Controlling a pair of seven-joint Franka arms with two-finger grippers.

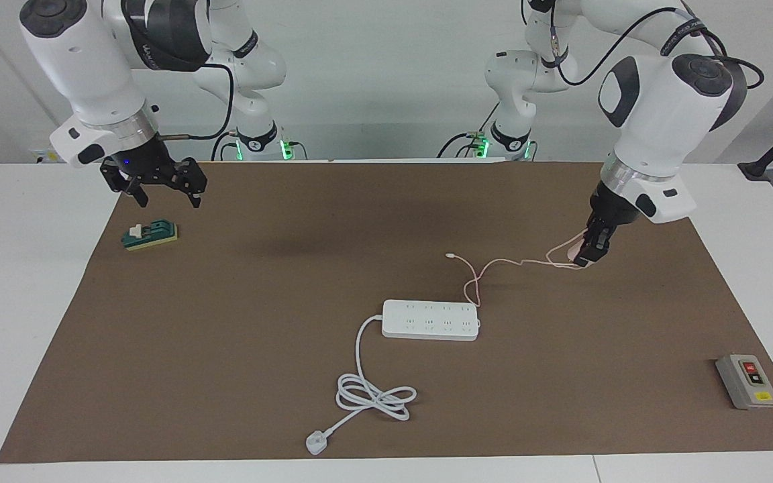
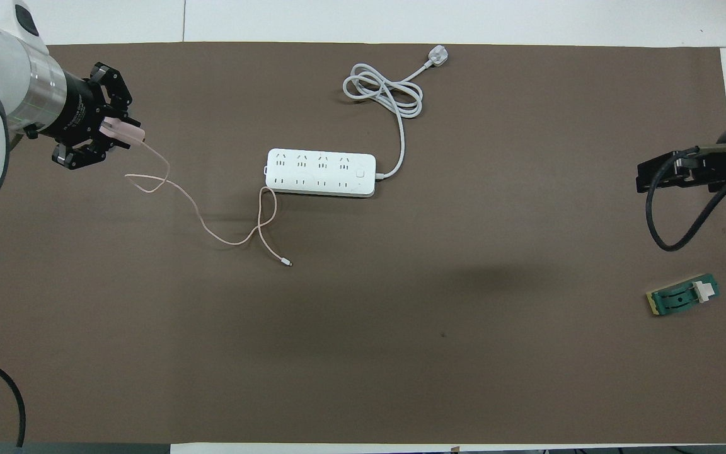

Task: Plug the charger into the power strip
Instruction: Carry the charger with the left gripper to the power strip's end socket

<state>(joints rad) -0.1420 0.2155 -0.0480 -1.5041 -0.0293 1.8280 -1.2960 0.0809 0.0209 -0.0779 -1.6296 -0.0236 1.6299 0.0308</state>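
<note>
The small pale pink charger [image 2: 126,132] sits between the fingertips of my left gripper [image 2: 113,129], which is shut on it high above the mat at the left arm's end. In the facing view the charger [image 1: 578,247] peeks out beside the left gripper [image 1: 588,255]. Its thin pink cable [image 2: 212,221] trails over the mat, loops beside the power strip and ends in a tiny white connector [image 2: 287,263]. The long white power strip [image 2: 321,173] lies flat mid-table, sockets up [image 1: 431,320]. My right gripper [image 1: 164,190] waits open in the air over the mat's edge by the green block.
The strip's thick white cord [image 1: 374,396] coils on the mat farther from the robots and ends in a white plug [image 1: 317,443]. A small green block [image 1: 150,235] lies at the right arm's end. A grey box with red and yellow buttons [image 1: 747,381] sits at the left arm's end.
</note>
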